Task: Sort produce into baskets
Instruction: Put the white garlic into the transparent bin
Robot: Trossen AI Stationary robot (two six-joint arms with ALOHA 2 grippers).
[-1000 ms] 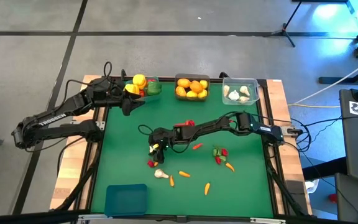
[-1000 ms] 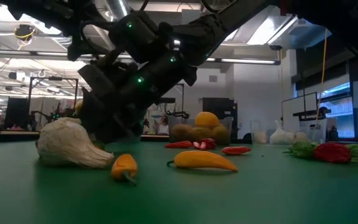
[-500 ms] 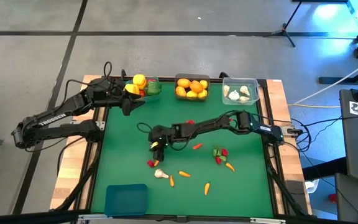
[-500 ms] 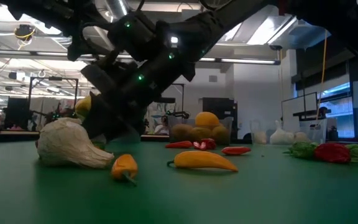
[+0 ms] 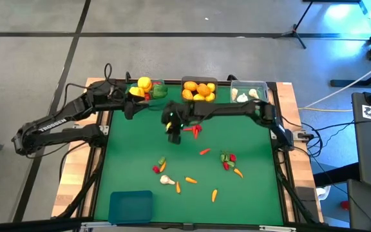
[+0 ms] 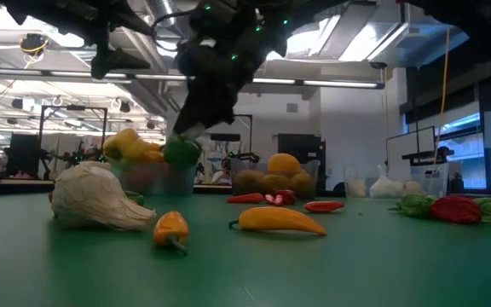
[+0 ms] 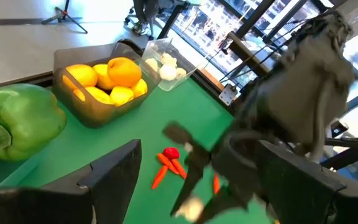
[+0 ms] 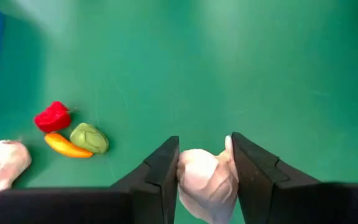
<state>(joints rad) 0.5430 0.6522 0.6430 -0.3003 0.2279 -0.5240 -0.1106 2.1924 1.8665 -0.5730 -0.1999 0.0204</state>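
My right gripper (image 5: 172, 135) hangs above the middle of the green mat, shut on a white garlic bulb (image 8: 207, 179). My left gripper (image 5: 129, 111) waits open beside the teal basket (image 5: 149, 90), which holds yellow, red and green peppers. The dark grey basket (image 5: 199, 91) holds oranges and lemons. The clear basket (image 5: 248, 94) holds garlic. The blue basket (image 5: 131, 206) stands at the near left. Loose on the mat are another garlic bulb (image 5: 166, 180), orange and red chillies (image 5: 196, 131) and small peppers (image 5: 227, 159). My right gripper pinches the garlic bulb by its two sides (image 8: 188, 169) between its two fingers. The fingers slant downward at it from above. The bulb is lifted clear of the mat.
Below the held bulb lie a red pepper (image 8: 51, 116), an orange chilli and a green piece (image 8: 89, 138). The three far baskets stand in a row along the far edge. Bare mat lies at the near right and the middle left.
My right gripper has risen from low over the mat near the loose produce and has swung toward the far edge, now above the mat's middle. The garlic bulb has gone up with it, clear of the mat.
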